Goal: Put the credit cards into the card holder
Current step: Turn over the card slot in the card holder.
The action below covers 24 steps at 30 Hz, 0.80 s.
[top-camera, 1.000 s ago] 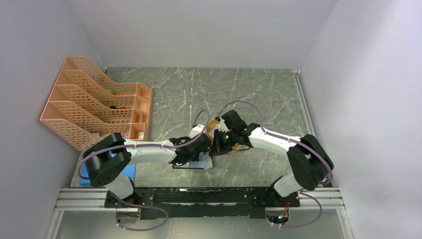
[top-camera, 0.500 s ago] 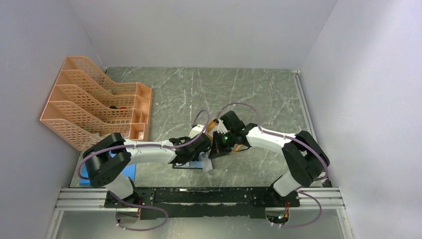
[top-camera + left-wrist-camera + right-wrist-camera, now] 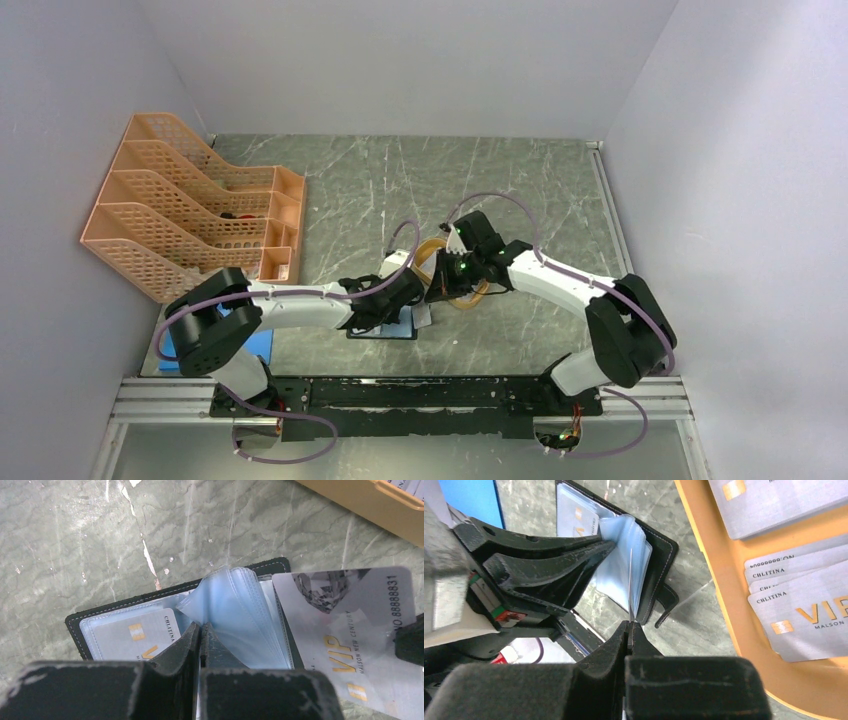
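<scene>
The black card holder (image 3: 170,592) lies open on the table, its bluish clear sleeves fanned up. One credit card (image 3: 131,636) sits in its left pocket. My left gripper (image 3: 201,626) is shut on a sleeve (image 3: 225,605) and holds it up. My right gripper (image 3: 630,624) is shut on a credit card (image 3: 345,625) marked VIP. In the right wrist view that card (image 3: 631,580) is edge-on, its far edge among the sleeves on the holder's (image 3: 659,555) right half. In the top view both grippers meet over the holder (image 3: 385,330).
An orange tray (image 3: 714,580) right of the holder holds several more credit cards (image 3: 804,615); its rim shows in the left wrist view (image 3: 370,500). A blue pad (image 3: 262,342) lies by the left arm's base. Orange file racks (image 3: 190,205) stand at the back left.
My right gripper has shifted a little back with the card, and the card now sits a little farther from the holder. The left gripper has stayed put on the sleeve.
</scene>
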Each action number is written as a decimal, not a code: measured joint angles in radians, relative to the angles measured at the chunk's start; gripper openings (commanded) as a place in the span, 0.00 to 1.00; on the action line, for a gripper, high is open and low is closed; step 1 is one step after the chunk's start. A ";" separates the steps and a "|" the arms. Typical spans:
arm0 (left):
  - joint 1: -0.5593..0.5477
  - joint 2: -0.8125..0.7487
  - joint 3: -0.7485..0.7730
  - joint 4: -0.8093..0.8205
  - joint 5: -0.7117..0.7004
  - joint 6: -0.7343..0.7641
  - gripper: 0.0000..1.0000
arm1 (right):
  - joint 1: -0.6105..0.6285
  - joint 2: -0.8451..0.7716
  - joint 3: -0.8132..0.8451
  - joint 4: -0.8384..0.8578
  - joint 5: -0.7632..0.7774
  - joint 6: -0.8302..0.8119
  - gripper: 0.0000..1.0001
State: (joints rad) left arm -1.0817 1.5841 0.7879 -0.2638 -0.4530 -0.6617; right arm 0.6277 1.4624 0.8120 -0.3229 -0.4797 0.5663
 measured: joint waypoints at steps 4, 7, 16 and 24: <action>0.000 -0.003 -0.004 0.005 0.000 0.000 0.05 | -0.002 -0.002 0.012 0.000 -0.003 -0.007 0.00; 0.000 -0.004 -0.006 0.008 0.000 0.000 0.05 | 0.001 -0.002 0.013 -0.001 -0.011 -0.011 0.00; 0.000 -0.008 -0.011 0.013 0.000 -0.001 0.05 | 0.023 0.059 0.052 -0.014 -0.031 -0.031 0.00; 0.000 -0.010 -0.013 0.014 0.000 -0.001 0.05 | 0.023 0.101 0.052 -0.026 -0.030 -0.031 0.00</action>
State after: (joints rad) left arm -1.0817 1.5742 0.7750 -0.2497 -0.4534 -0.6628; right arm 0.6502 1.5631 0.8639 -0.3492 -0.5098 0.5350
